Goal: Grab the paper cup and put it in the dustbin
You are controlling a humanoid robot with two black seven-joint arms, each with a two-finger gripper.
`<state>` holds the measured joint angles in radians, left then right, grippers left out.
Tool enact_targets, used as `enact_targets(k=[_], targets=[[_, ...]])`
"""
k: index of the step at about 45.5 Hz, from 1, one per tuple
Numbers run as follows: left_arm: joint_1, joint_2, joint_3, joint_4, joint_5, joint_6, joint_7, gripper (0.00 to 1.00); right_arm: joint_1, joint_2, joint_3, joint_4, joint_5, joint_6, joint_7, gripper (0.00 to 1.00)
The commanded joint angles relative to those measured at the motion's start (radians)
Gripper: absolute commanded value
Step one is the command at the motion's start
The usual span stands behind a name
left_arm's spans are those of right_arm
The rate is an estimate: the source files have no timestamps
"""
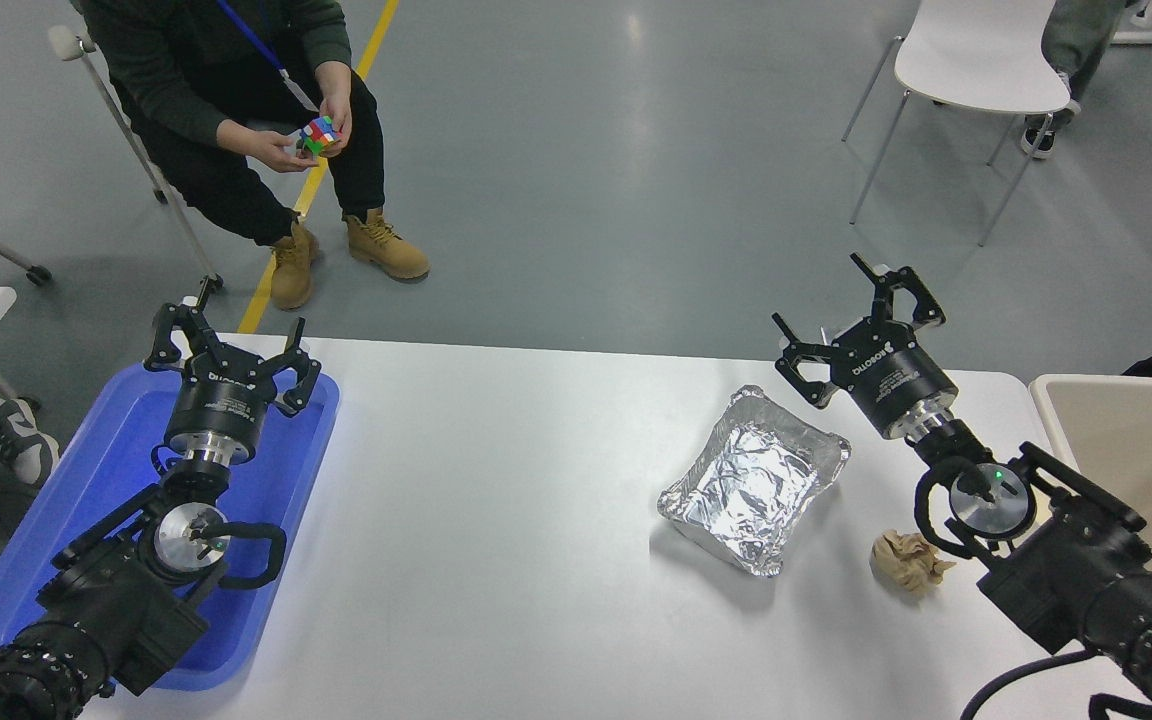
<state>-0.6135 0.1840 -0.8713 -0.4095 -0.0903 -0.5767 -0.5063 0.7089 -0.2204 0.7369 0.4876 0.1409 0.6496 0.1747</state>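
Observation:
The paper cup does not show anywhere on the table; I cannot tell whether it is behind my right gripper. The dustbin (1051,400), a large beige bin with a pale thick rim, stands at the table's right edge and is cut off by the picture. My right gripper (851,325) is open and empty at the table's far edge, above and just right of the foil tray's far corner, left of the dustbin. My left gripper (231,345) is open and empty, parked over the blue tray at the lower left.
A crinkled silver foil tray (756,480) lies right of the table's middle. A crumpled brown paper wad (904,562) lies beside my right arm. A blue plastic tray (86,480) sits at the left. A person (236,90) sits beyond the far left holding a coloured cube. A white chair (976,60) stands far right.

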Motion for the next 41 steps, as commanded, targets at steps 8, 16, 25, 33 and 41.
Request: enact_targets(k=[8,16,25,33,41], targets=[[-0.002,0.0,0.0,0.0,0.001,0.0,0.0,1.0,0.164,-0.056,-0.201,-0.015,-0.13,-0.042,-0.006,1.0],[-0.002,0.0,0.0,0.0,0.001,0.0,0.0,1.0,0.23,-0.083,-0.33,-0.015,-0.168,-0.048,-0.008,1.0],[-0.002,0.0,0.0,-0.002,0.001,-0.002,0.0,1.0,0.311,-0.129,-0.477,-0.004,-0.267,-0.048,-0.009,1.0],[-0.002,0.0,0.0,-0.002,0.001,-0.002,0.0,1.0,0.388,-0.211,-0.58,0.104,-0.346,-0.045,-0.007,1.0],[-0.002,0.002,0.0,-0.002,0.001,-0.002,0.0,1.0,0.477,-0.254,-0.706,0.21,-0.446,-0.045,-0.009,1.0]])
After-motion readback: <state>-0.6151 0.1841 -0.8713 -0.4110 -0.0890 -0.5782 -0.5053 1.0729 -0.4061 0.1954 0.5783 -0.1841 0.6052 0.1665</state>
